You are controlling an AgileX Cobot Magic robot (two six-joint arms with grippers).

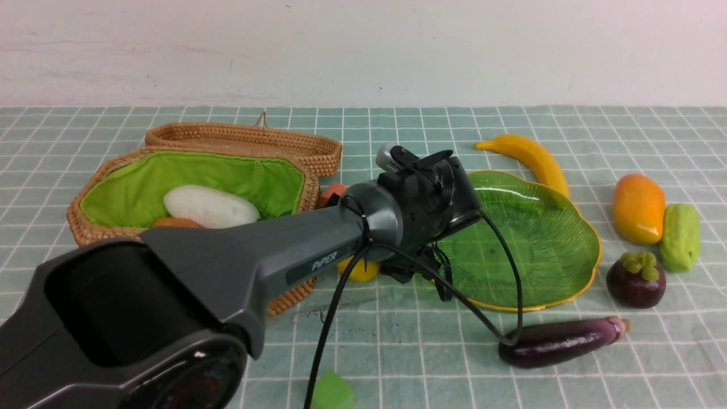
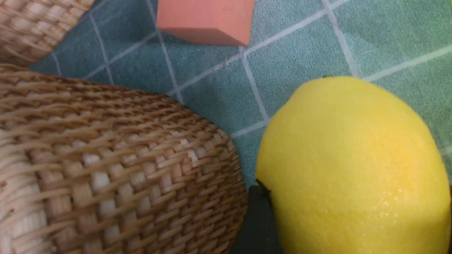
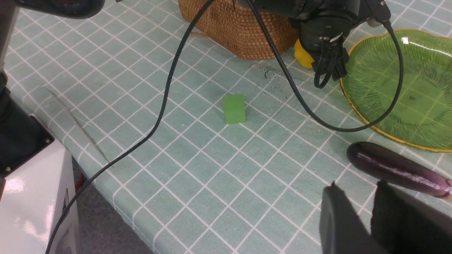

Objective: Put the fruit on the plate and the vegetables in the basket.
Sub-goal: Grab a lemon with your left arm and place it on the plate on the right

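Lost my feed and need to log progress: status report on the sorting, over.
Left gripper straddling lemon, grip unconfirmed. Right gripper slightly open, empty, high above the table. Basket wall close beside lemon; nothing seen on plate.

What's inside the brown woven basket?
A long white radish and part of an orange-brown potato lie on the green cloth lining. The grey arm hides the basket's near corner.

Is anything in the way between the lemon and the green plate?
Nothing lies on the cloth between the lemon and the plate; they sit close together. Only the left gripper and its cables are over the gap. The orange cube is behind the lemon, out of the way.
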